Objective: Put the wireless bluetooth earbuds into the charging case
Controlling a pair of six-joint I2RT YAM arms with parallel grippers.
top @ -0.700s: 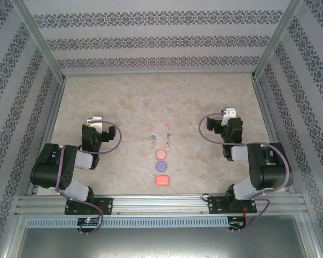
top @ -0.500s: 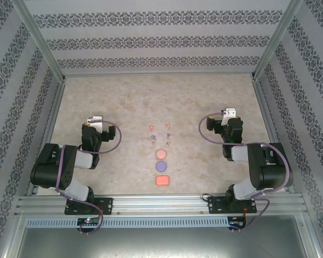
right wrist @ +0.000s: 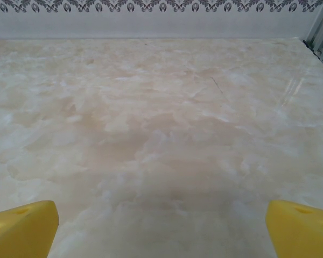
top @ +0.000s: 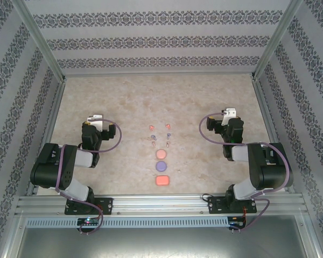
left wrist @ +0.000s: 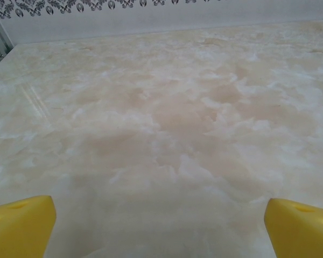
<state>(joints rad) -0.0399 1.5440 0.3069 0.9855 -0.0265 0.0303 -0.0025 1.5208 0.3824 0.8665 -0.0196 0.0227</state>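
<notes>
Several tiny earbuds lie in pairs at the table's middle: coral-red (top: 151, 128), purple (top: 153, 137) and pale salmon (top: 154, 144). Just nearer in a line stand three charging cases: round salmon (top: 160, 154), round purple (top: 161, 165) and squarish coral (top: 162, 181). My left gripper (top: 94, 119) rests well left of them and my right gripper (top: 229, 113) well right. In the wrist views both the left gripper (left wrist: 161, 228) and the right gripper (right wrist: 161, 231) are open, yellow fingertips (left wrist: 21, 226) (right wrist: 21, 228) wide apart over bare marble.
The marbled tabletop (top: 124, 97) is ringed by patterned walls and metal frame posts (top: 56, 75). A rail (top: 161, 204) with both arm bases runs along the near edge. Open room lies beyond the earbuds and around each gripper.
The left gripper has edged very slightly up and away. The right arm, earbuds and cases have not moved.
</notes>
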